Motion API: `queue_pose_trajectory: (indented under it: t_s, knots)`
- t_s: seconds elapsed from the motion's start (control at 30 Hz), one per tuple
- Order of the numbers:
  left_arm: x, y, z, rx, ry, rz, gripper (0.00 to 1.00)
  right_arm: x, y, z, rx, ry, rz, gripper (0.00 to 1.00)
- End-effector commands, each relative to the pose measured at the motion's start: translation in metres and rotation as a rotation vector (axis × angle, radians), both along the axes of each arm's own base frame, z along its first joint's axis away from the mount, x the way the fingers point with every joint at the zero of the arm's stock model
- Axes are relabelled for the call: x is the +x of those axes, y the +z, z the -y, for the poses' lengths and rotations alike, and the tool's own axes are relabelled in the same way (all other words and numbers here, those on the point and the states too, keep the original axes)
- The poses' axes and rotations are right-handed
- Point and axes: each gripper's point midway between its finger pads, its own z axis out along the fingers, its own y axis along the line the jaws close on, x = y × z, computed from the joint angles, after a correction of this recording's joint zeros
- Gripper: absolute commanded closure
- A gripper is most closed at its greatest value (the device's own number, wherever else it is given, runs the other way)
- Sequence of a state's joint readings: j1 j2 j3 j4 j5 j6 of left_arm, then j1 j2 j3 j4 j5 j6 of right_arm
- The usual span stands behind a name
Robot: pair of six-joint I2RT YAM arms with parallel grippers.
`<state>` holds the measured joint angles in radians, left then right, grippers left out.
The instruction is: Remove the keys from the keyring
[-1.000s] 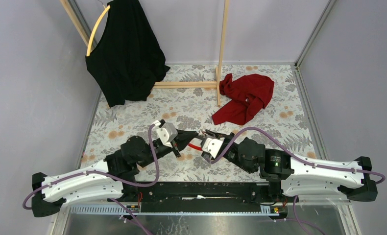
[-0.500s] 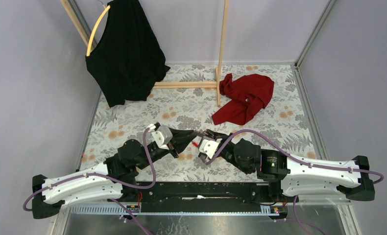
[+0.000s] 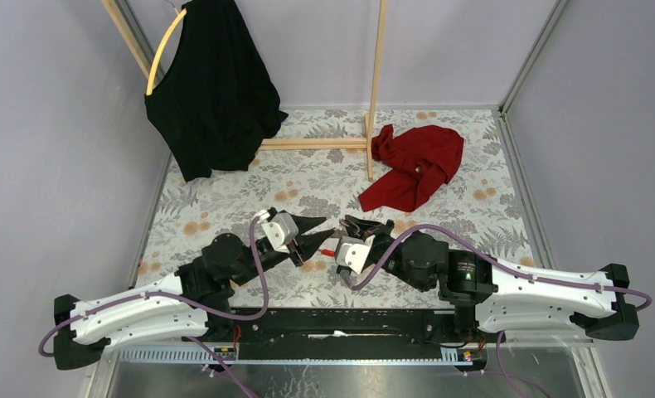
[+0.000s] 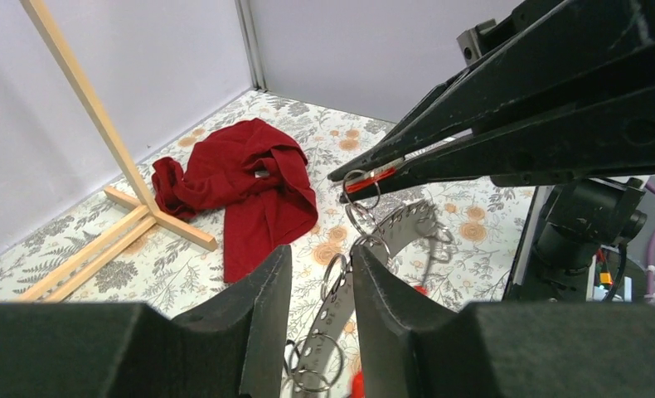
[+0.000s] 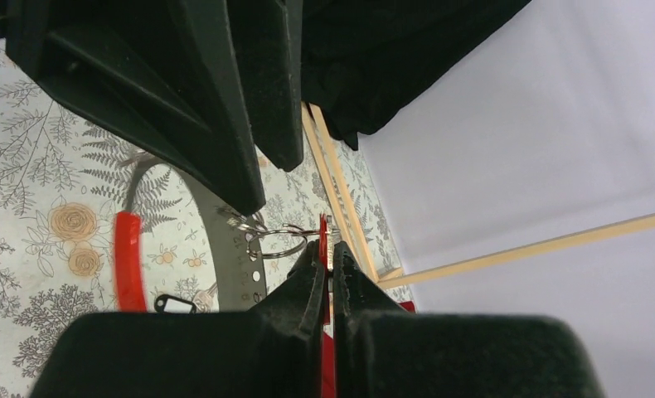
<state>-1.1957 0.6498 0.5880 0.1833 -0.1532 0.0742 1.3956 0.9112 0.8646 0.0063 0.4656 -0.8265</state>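
Foreground first: found both arm bases at the near edge of the flower-patterned table [image 3: 216, 195]. Saw the left gripper [image 3: 330, 227] just beyond them with its fingers [image 4: 262, 315] parted, and the keyring [image 4: 395, 228], a perforated grey strap hung with wire rings, running up through the gap between them; could not judge contact with either finger. Made out the strap's bright red section [image 5: 128, 259] and, near it, a black oblong key head [image 5: 172, 303] in the right wrist view. Noted the right gripper [image 3: 346, 222] facing the left one almost tip to tip, pressed together on the red-tagged key [image 4: 372, 177], with a wire ring just under the tips. Spotted farther back a crumpled red cloth [image 3: 415, 166] beside the foot of a wooden rack [image 3: 376, 83], and at the rear left a black garment [image 3: 212, 91] on a yellow hanger hoop [image 3: 162, 50].
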Motion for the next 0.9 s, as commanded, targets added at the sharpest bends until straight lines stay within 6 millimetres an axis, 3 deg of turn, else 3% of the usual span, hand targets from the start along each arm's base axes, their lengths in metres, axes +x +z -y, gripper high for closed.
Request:
queue_pose_trajectory:
  t_s: [0.0, 0.17, 0.47, 0.87]
  knots:
    - [-0.007, 0.039, 0.0, -0.057, -0.04, 0.058, 0.63, -0.005, 0.032, -0.003, 0.065, 0.039, 0.022, 1.0]
    - [-0.014, 0.043, 0.006, -0.057, -0.092, 0.068, 0.6, -0.006, 0.033, -0.006, 0.066, 0.049, 0.015, 1.0]
    - [-0.01, 0.041, 0.014, -0.018, -0.085, 0.049, 0.59, -0.004, 0.035, -0.007, 0.068, 0.031, 0.013, 1.0]
    - [-0.006, 0.034, 0.017, -0.009, -0.068, 0.038, 0.73, -0.009, 0.031, -0.008, 0.065, 0.043, -0.014, 1.0]
